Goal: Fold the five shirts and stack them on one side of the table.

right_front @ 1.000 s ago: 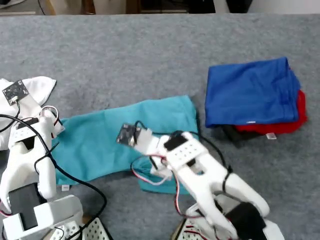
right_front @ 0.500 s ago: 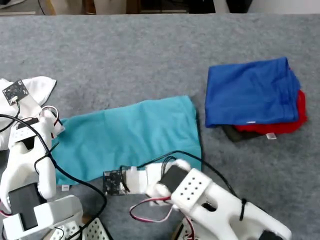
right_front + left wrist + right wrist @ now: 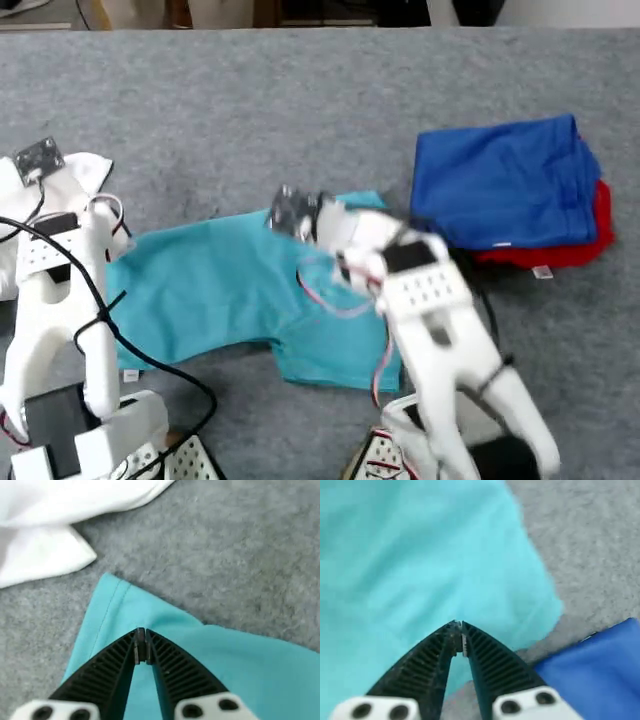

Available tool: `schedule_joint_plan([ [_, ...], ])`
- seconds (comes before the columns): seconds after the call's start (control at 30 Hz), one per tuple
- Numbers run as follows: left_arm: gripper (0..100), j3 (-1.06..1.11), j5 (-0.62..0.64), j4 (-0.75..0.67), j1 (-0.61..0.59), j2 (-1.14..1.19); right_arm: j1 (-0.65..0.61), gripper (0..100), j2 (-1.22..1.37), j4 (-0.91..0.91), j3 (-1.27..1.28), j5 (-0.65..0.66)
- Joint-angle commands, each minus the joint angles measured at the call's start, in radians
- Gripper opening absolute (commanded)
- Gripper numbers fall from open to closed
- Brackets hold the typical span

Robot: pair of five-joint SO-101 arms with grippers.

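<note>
The left claw [image 3: 140, 647] has its ribbed jaws together at the tips, with no cloth seen between them, over a corner of the teal shirt [image 3: 210, 660]. Just beyond that corner a strip of grey worktop [image 3: 225, 555] separates it from the white shirt [image 3: 45, 510]. The right claw [image 3: 458, 639] is also closed tip to tip, above the teal cloth near its far right corner, with the blue shirt [image 3: 600, 670] close beside it.

From above, the teal shirt lies spread across the middle of the worktop. The blue shirt sits folded on top of the red shirt [image 3: 585, 240] at the right side, with a dark garment edge [image 3: 484, 274] under them. Small white tags show on the blue hem [image 3: 500, 243], below the red one [image 3: 541, 271] and at the teal shirt's near left corner [image 3: 130, 376]; their print is too small to read.

Half a second ago the right arm lay low at the teal shirt's near edge; it has swung to the far edge, and a flap of teal now shows at the near right. The left arm has shifted slightly toward the white shirt
</note>
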Motion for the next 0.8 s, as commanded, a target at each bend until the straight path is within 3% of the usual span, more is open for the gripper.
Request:
schedule_joint_plan([
  [0.0,2,-0.029,0.006,-0.081,0.014,0.031,0.025,0.3,0.196,0.052,-0.302,-0.068],
  [0.27,2,-0.198,0.068,-0.092,-0.046,0.371,0.031,0.3,0.657,0.146,-0.73,-0.147],
  [0.53,2,-0.227,-0.011,-0.155,-0.057,0.392,0.154,0.3,1.023,0.157,-0.98,-0.166],
  [0.77,2,-0.235,-0.054,-0.23,-0.098,0.392,0.145,0.2,1.055,0.338,-1.187,-0.161],
])
